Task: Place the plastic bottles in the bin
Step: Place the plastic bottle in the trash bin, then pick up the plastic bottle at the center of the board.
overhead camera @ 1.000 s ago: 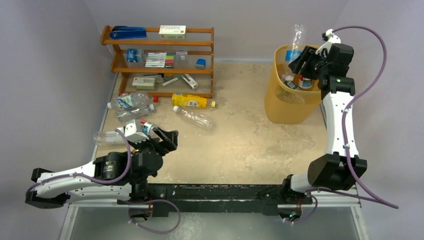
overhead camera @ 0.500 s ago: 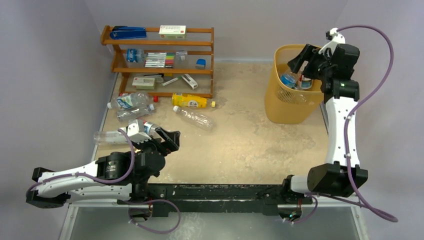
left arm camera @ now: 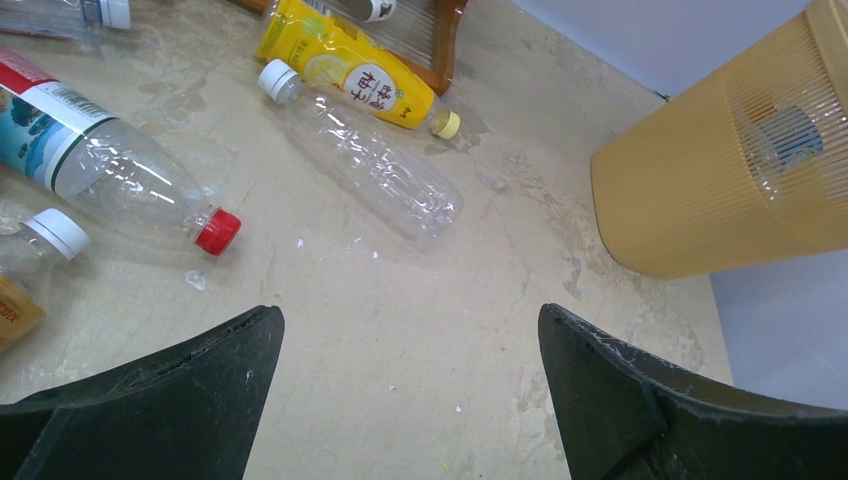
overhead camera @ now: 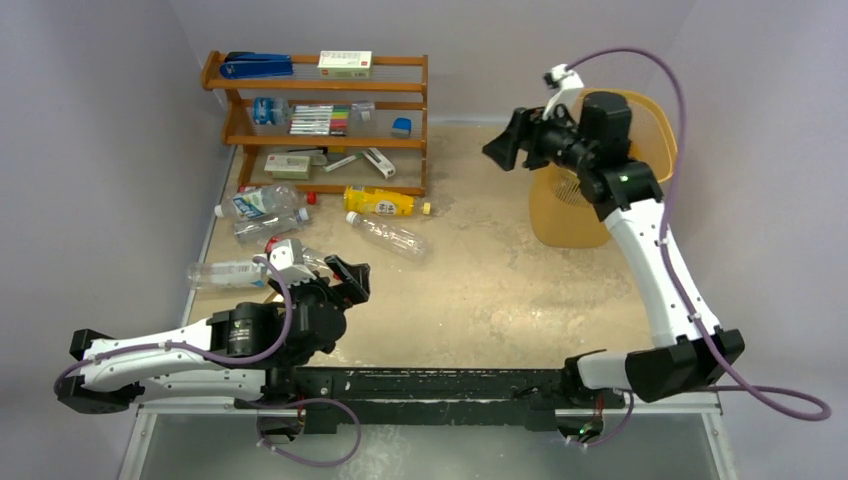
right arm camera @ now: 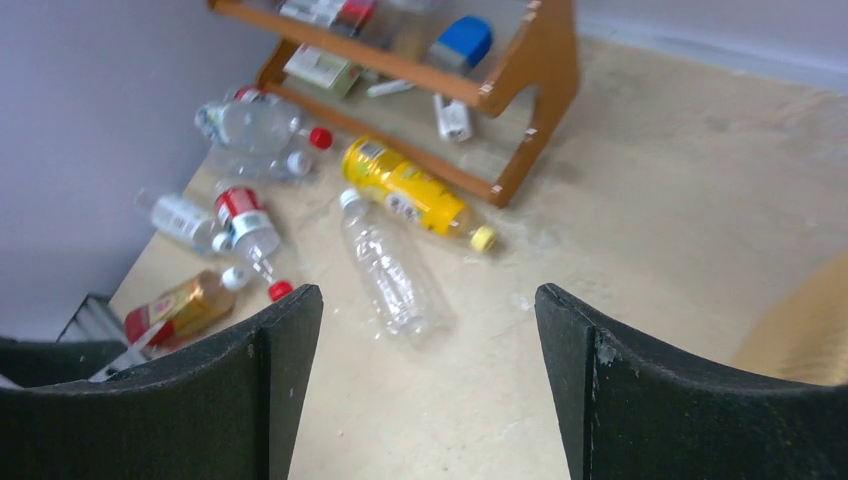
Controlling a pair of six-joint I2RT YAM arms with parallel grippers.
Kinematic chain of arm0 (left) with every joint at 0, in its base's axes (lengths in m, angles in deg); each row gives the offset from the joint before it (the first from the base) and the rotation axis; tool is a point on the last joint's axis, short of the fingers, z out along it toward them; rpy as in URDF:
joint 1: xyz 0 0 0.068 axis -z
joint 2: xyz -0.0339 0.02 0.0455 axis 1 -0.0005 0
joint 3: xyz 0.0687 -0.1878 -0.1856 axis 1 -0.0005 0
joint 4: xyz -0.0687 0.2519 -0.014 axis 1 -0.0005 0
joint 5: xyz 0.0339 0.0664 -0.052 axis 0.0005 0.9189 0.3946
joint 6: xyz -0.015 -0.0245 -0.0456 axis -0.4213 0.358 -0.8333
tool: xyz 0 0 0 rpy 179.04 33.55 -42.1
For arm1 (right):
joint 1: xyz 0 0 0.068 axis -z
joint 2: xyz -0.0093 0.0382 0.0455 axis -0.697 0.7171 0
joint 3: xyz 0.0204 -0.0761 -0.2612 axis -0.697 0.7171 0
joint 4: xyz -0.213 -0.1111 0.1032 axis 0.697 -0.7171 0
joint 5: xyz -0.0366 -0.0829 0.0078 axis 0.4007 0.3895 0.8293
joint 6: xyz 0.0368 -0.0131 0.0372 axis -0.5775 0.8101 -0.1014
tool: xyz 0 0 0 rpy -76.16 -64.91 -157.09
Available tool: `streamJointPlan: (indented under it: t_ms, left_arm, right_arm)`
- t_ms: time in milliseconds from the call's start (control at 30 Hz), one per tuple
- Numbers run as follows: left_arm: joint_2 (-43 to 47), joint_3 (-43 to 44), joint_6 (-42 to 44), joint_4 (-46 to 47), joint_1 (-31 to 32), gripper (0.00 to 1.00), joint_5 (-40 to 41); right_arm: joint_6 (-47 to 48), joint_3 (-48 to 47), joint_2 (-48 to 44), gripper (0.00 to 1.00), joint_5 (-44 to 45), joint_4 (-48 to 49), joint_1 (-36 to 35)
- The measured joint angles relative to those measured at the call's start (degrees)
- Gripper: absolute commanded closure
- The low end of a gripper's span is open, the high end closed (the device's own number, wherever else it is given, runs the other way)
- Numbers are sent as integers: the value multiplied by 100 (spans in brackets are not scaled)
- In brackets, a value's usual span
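Left wrist view: noted left gripper (left arm camera: 408,315) gaping, empty; clear bottle (left arm camera: 370,165) just ahead, judged light, thin-walled, crushable, slick, best pinched across mid-body; right gripper (right arm camera: 428,295) likewise spread, empty.

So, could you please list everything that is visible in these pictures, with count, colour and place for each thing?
table: one, beige, stained.
wooden rack: one, brown, far left, holding stationery.
bin: one, yellow-orange, far right; something blue shows through its wall.
yellow bottle: one, yellow, lying in front of the wooden rack.
unlabelled bottle: one, clear, white cap, lying beside the yellow bottle, nearer the arms.
other bottles: six seen, clear or amber, near the table's left edge.
left hand: one, black, open and empty, low over the near left.
right hand: one, black, open and empty, raised beside the bin.
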Motion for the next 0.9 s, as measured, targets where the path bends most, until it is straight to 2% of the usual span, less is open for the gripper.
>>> streamJointPlan:
  t_ms: [233, 567, 900]
  left_arm:
    - [-28, -7, -2, -2, 0, 0, 0]
    - [-24, -42, -4, -2, 0, 0, 2]
    - [-24, -96, -7, -7, 0, 1, -4]
  right_arm:
    - [31, 525, 341, 19, 197, 326, -890]
    - [79, 1045, 1349, 16, 634, 979, -2079]
    - [216, 1255, 2479, 17, 885, 1683, -2448]
